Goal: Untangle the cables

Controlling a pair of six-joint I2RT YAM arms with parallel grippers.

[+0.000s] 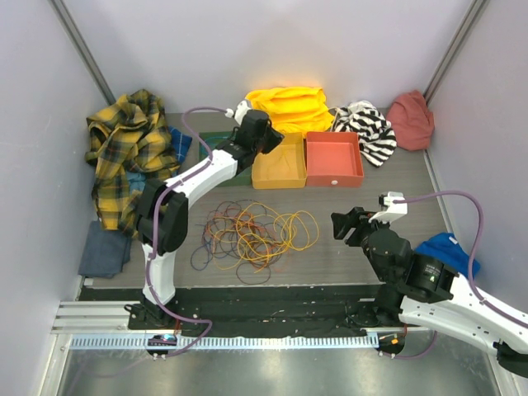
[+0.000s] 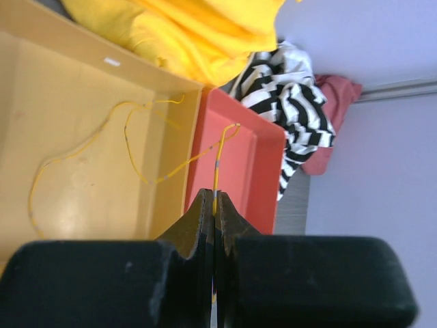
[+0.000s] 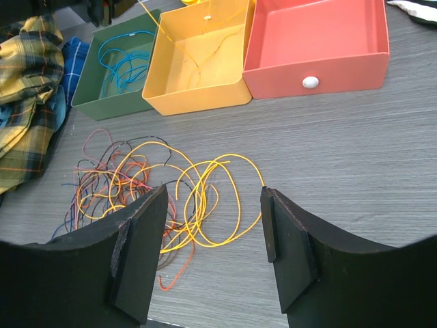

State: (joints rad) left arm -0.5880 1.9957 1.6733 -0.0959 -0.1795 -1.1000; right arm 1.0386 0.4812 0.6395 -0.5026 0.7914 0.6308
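Note:
The cables (image 1: 252,235) lie as a tangle of yellow, orange, red and dark loops on the table in front of the trays. In the right wrist view the cables (image 3: 143,184) are spread out just below and left of my fingers. My left gripper (image 1: 272,139) hangs over the yellow tray (image 1: 266,175), shut on one thin yellow cable (image 2: 217,164). That strand trails back down and curls on the floor of the yellow tray (image 2: 82,89). My right gripper (image 1: 342,224) stands open beside the tangle's right edge with nothing between its fingers (image 3: 140,253).
A red tray (image 1: 356,157) sits right of the yellow one, and a green tray (image 3: 89,89) holding a blue-teal cable sits to its left. A plaid shirt lies at the left, and along the back lie a yellow cloth (image 1: 289,106), a striped cloth (image 1: 367,124) and a pink cloth (image 1: 411,117). A blue cloth (image 1: 450,246) lies at the right.

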